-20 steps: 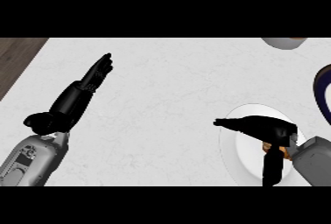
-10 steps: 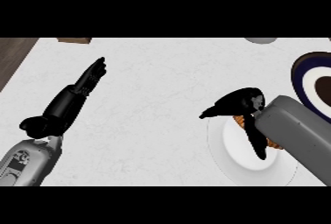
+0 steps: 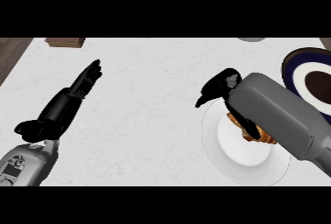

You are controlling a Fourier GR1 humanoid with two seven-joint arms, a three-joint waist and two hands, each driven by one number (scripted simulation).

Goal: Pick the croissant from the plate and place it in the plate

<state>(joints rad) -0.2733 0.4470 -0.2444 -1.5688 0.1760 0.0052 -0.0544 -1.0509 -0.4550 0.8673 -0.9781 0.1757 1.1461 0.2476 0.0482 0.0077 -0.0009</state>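
1. Where the head view looks down on the counter, the croissant lies on the white plate near the right edge — half hidden under the right forearm.
2. Right hand curls just beyond the plate's far rim, a finger reaching down to the croissant.
3. Left hand rests at the left, fingers straight.
4. Dark-rimmed plate sits at the far right corner.

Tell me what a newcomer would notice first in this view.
The right forearm crosses the white plate at right, its hand curled over the plate's far rim with the croissant showing just beneath the arm. The left hand lies at left with straight fingers over the counter. A dark blue plate sits at the right edge.
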